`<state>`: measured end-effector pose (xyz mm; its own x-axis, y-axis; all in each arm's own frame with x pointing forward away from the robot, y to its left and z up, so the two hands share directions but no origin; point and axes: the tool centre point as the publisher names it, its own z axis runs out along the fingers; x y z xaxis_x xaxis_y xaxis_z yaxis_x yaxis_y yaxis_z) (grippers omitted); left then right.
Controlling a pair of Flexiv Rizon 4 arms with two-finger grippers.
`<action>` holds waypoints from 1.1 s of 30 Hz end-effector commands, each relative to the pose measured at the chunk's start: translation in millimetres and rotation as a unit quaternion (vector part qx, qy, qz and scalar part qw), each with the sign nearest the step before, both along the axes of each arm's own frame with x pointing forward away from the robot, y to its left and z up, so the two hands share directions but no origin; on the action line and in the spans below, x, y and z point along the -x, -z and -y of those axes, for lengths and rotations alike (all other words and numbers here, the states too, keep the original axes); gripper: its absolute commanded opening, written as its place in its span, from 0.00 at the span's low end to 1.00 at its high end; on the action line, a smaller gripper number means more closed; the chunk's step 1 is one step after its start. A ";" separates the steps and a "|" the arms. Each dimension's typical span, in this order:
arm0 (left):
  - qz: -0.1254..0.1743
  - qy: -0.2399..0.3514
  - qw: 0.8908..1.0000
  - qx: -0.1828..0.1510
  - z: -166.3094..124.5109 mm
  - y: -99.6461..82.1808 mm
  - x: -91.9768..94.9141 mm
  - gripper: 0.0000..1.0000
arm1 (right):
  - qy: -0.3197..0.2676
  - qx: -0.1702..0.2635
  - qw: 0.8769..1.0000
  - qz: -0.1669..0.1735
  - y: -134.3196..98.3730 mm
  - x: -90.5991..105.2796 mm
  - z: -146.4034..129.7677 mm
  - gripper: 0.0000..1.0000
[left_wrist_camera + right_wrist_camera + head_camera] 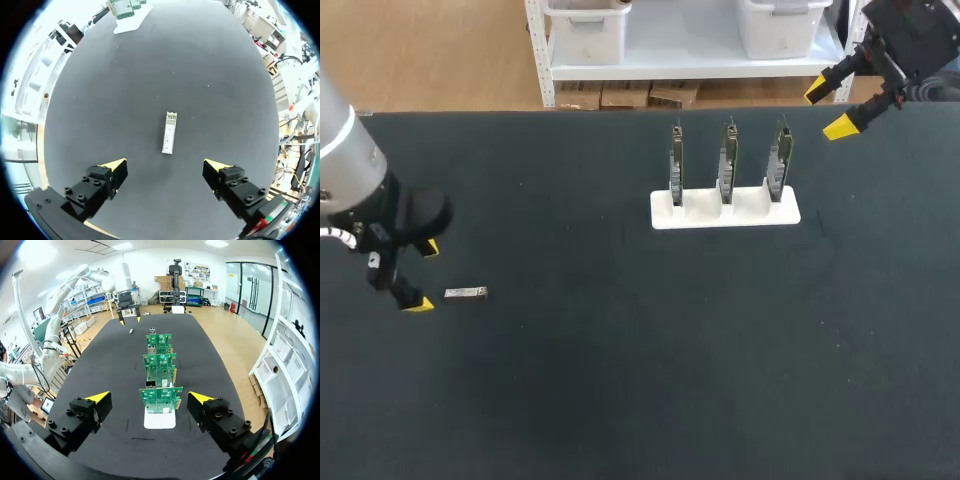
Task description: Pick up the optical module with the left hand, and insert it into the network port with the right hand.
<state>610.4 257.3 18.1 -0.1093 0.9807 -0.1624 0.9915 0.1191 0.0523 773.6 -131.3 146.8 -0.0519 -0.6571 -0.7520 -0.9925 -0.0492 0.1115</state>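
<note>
The optical module (466, 293), a small silver bar, lies flat on the black table (620, 360) near its left side. My left gripper (423, 275) hangs open just left of it. In the left wrist view the module (169, 132) lies a short way ahead of the open left gripper (167, 166), lined up with the gap between the fingers and touching neither. A white stand (725, 208) holds three upright green circuit boards (727, 158) with the network ports. My right gripper (830, 108) is open at the far right edge, behind the stand. The nearest board (161, 399) stands ahead of the open right gripper (154, 398).
Bare black table spreads between the module and the white stand (160, 419). The far table edge (620, 110) runs just behind the boards. My left arm (127, 295) shows at the far end of the table in the right wrist view.
</note>
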 end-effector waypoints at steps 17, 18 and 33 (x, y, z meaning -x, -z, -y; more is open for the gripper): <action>0.003 -0.021 0.999 -0.035 10.6 9.9 14.9 1.00 | 0.001 0.000 1.000 0.001 0.1 0.7 0.0 1.00; 0.004 -0.022 0.999 -0.043 11.2 9.4 14.5 1.00 | 0.001 0.000 1.000 0.001 0.1 0.7 0.0 1.00; 0.003 -0.022 0.999 -0.040 20.5 13.9 15.4 1.00 | 0.001 0.000 1.000 0.001 0.1 0.7 0.0 1.00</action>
<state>593.6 236.1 8.8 -0.1539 0.9852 -0.0751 0.9847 0.1592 0.0704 773.6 -131.3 146.8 -0.0518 -0.6571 -0.7520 -0.9925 -0.0493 0.1115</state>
